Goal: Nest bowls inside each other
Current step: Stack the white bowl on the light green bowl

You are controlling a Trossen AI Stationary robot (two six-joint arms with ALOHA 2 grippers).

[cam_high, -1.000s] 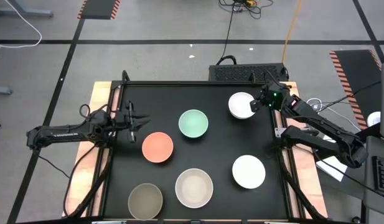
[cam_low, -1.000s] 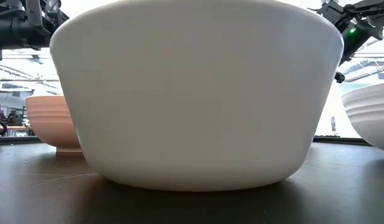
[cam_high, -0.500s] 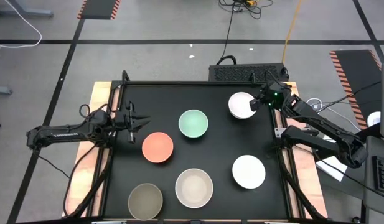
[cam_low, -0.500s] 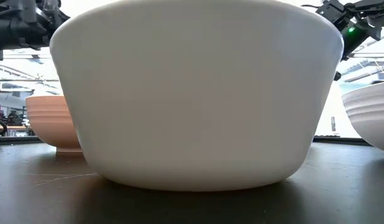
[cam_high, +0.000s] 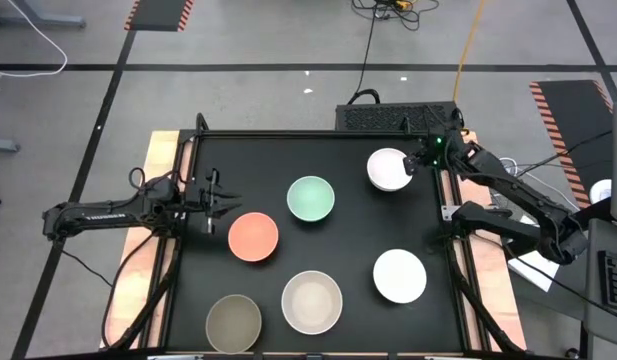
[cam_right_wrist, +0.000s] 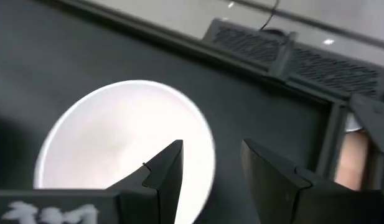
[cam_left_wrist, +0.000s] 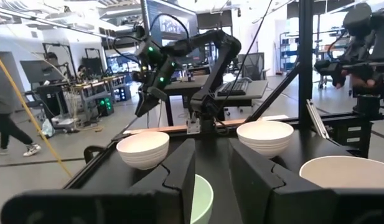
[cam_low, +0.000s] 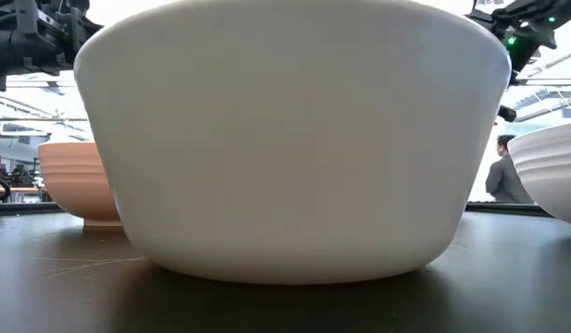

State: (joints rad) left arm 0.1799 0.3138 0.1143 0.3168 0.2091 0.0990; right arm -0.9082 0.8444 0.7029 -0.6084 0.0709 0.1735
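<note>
Six bowls stand apart, upright on their bases, on the black table top [cam_high: 188, 290]. They are a white bowl [cam_high: 388, 169] at the far right, a mint green one [cam_high: 311, 198], a salmon pink one [cam_high: 253, 236], an olive-grey one [cam_high: 234, 320], a cream one [cam_high: 311, 300] and a second white one [cam_high: 400, 276]. My right gripper [cam_high: 414, 164] hangs open, slanting down over the far white bowl's right rim [cam_right_wrist: 204, 149], which shows between its fingers without touching them. My left gripper [cam_high: 212, 196] is open and level at the table's left, just left of the pink bowl.
A black perforated box [cam_high: 398, 116] lies just beyond the far edge. Black frame rails [cam_high: 178, 250] run along the table's sides. In the low view the cream bowl [cam_low: 294, 139] fills most of the picture. A person [cam_low: 502, 176] stands far off in the room.
My right gripper has tipped further downward over the far white bowl, staying open. My left gripper has turned a little on the spot. No bowl has moved.
</note>
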